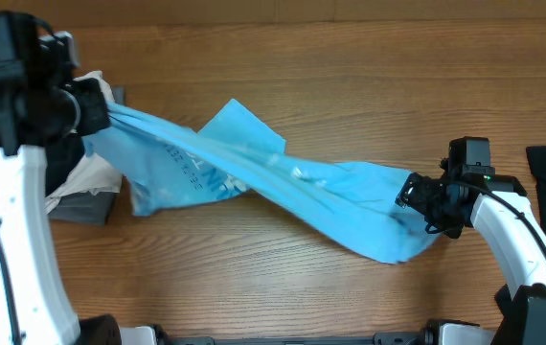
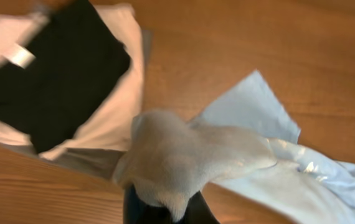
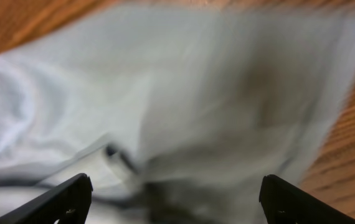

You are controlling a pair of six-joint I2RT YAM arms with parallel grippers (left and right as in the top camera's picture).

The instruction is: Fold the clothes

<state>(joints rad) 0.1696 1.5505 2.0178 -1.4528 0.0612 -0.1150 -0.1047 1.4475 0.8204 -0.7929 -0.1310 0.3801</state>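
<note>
Left gripper [image 1: 99, 113] clenched on T-shirt [image 1: 311, 187], left end | right gripper [image 1: 415, 199] spread wide, not grasping, at its right end | long axis runs left-right across table [image 1: 350, 77]

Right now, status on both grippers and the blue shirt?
Left gripper shut on blue T-shirt at one end. Right gripper open at the far end, not gripping. Shirt strung across table, unfolded. Black-and-white garment pile beside left gripper.

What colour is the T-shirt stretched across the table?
The T-shirt is sky blue; clearest in the overhead view.
</note>
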